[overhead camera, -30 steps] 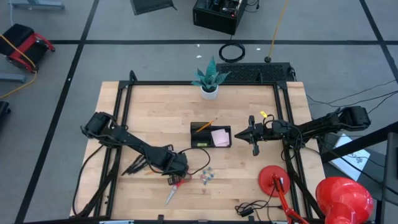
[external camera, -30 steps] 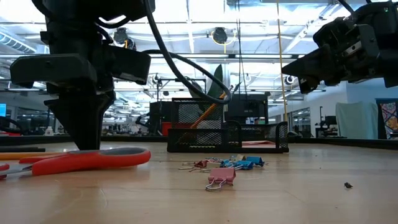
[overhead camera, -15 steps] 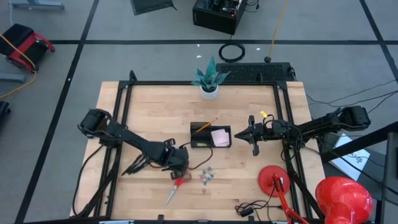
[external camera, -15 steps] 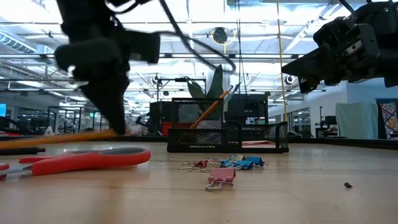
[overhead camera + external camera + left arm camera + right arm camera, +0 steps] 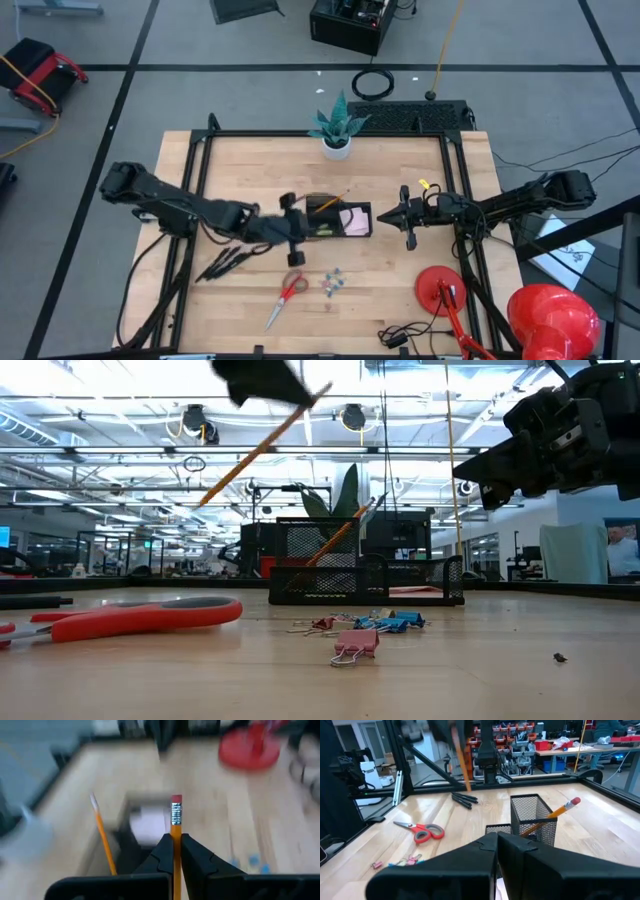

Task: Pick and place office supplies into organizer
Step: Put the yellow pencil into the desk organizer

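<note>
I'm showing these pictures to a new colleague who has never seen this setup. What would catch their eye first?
Most striking is the left tool, shut on an orange pencil and carrying it in the air toward the black organizer at the table's middle, where another pencil already leans in the mesh cup. Next come the red-handled scissors lying on the wood near the front edge, with small clips beside them. The right tool waits shut, right of the organizer.
</note>
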Tool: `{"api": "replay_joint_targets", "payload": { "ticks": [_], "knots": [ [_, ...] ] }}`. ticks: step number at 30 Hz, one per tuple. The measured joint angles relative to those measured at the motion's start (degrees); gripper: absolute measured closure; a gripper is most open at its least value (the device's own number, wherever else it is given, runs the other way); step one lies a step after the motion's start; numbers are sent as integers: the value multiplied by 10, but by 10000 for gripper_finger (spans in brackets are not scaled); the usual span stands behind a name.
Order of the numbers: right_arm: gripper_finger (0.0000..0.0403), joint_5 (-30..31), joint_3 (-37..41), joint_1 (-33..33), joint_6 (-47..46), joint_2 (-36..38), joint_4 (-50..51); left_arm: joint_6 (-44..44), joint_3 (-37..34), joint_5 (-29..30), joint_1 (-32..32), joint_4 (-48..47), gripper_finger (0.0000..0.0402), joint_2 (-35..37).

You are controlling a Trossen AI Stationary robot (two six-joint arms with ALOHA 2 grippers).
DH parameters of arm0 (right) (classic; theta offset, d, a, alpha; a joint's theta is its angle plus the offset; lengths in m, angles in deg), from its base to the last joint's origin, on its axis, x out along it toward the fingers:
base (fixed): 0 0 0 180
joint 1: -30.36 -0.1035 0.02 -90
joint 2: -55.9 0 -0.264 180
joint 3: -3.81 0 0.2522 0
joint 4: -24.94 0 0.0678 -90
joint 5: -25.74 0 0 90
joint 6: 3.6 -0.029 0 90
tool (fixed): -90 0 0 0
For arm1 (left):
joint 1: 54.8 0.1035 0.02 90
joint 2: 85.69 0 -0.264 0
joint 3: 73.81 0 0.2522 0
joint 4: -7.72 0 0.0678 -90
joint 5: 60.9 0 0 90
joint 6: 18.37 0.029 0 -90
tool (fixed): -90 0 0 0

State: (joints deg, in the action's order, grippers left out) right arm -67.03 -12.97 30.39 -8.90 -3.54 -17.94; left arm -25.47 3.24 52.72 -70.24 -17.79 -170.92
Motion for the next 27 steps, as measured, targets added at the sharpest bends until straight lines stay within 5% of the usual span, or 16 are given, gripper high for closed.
{"api": "replay_joint_targets", "payload": {
  "ticks": [8,27],
  "knots": [
    [399,0,0,0,0,0,-1,131,0,8,54,172,371,13],
    [399,0,0,0,1,0,0,82,0,-26,144,267,375,-123]
  ]
}}
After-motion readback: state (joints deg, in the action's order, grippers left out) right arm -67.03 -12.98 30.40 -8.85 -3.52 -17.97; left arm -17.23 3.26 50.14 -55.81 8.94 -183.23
